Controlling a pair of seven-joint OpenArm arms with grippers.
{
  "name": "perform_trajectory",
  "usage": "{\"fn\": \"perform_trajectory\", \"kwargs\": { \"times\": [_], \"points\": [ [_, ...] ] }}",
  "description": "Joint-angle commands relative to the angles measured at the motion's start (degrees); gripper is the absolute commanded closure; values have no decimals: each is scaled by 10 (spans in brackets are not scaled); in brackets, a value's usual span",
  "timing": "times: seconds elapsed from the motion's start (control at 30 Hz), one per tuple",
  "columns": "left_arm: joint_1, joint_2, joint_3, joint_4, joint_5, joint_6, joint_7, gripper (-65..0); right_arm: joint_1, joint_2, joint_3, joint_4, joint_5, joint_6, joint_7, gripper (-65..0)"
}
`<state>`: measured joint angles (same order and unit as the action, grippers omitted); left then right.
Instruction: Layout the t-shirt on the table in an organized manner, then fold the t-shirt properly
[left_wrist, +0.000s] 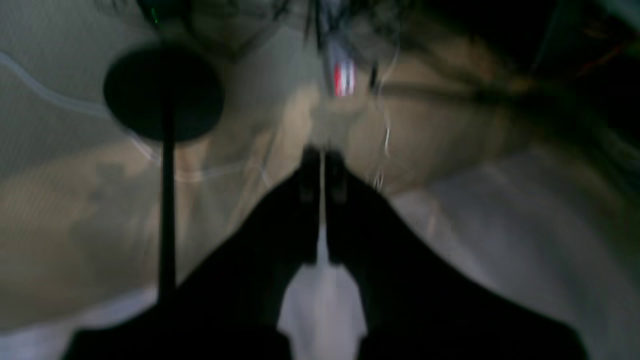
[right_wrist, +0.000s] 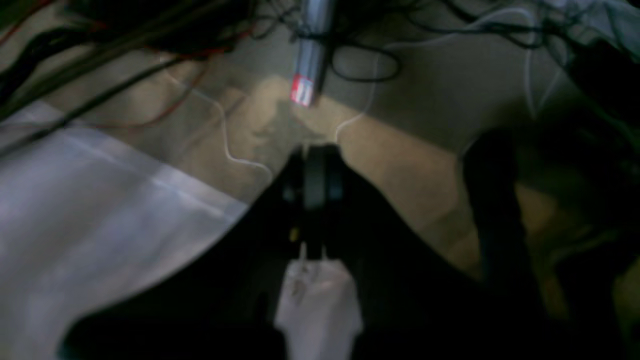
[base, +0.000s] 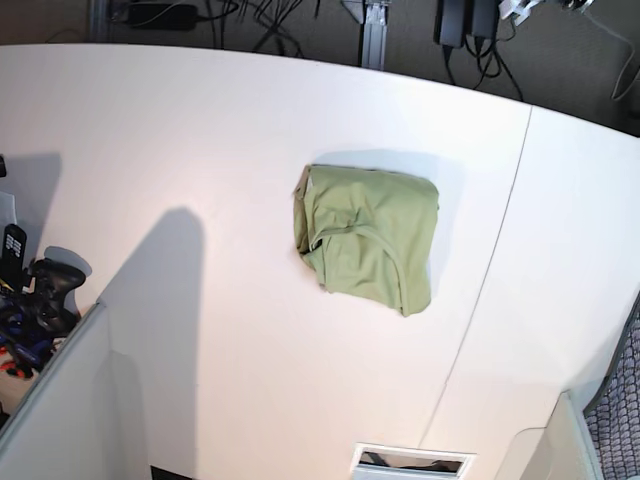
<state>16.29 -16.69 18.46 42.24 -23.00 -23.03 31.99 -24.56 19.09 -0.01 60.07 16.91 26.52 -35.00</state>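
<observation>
T-shirt (base: 367, 235) lying in a compact olive bundle near the middle of the white worktop (base: 180, 130), just left of the thin dark seam in the base view, ribbed collar showing toward the left part of the folded bundle, nothing else touching it. Looking soft, light and limp, likely sagging and sliding easily on the smooth surface; to open it again, probably best pinching a single layer at an outer edge, such as the hem or a shoulder seam near the collar, rather than the thick middle, where several layers would come up together. Left pincer (left_wrist: 322, 180) hanging over the worktop edge with cables and floor beyond, tips drawn together on nothing. Right pincer (right_wrist: 315, 175) likewise pressed closed and empty, well apart from the garment. Neither arm appearing in the base view; shirt already folded.
</observation>
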Motion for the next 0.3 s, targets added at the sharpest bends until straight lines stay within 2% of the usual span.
{"fn": "perform_trajectory", "kwargs": {
  "times": [0.0,0.13,0.27],
  "points": [
    [-19,3,5,-28,12,9,3,-17,14,8,2,-15,4,3,5,0],
    [-76,40,9,-119,36,14,-3,-17,66,7,2,-53,7,3,5,0],
    [-93,52,7,-131,38,14,5,-17,93,7,2,-52,16,3,5,0]
  ]
}}
